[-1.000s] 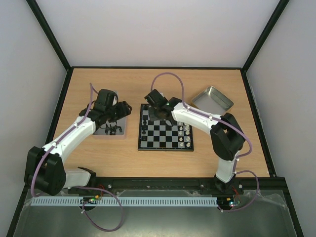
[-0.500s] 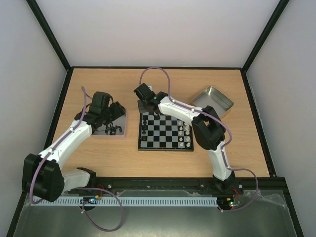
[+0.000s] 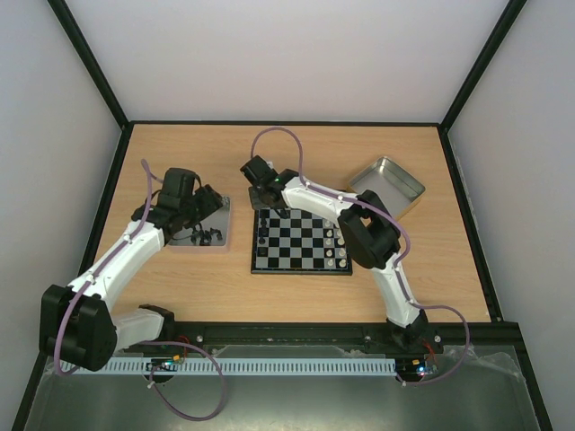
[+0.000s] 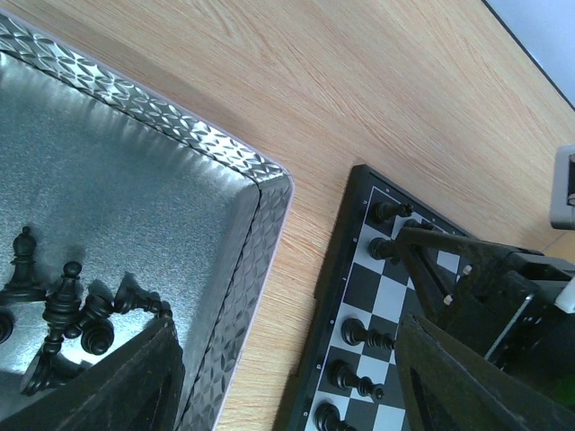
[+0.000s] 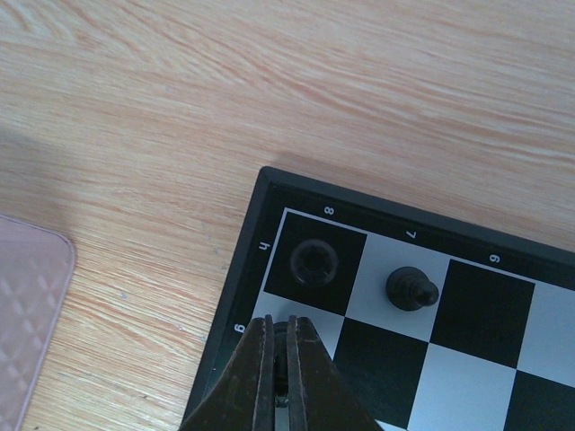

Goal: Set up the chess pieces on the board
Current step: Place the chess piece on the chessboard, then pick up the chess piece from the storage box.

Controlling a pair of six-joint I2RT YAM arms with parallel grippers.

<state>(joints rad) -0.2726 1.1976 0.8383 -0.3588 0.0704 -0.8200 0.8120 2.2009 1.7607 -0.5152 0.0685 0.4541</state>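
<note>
The board lies mid-table, with black chess pieces along its left edge. My right gripper is at the board's far left corner. In the right wrist view it is shut on a small black piece over the square beside a black rook in the corner and a black pawn. My left gripper hovers over a metal tray, open and empty. Several loose black pieces lie in that tray.
Pale pieces stand along the board's right edge. A second shiny metal tray sits at the back right. In the left wrist view the board's left edge and my right gripper show beside the tray.
My right gripper has moved from over the board's far side left to its far left corner. My left gripper has shifted left and back over the tray.
</note>
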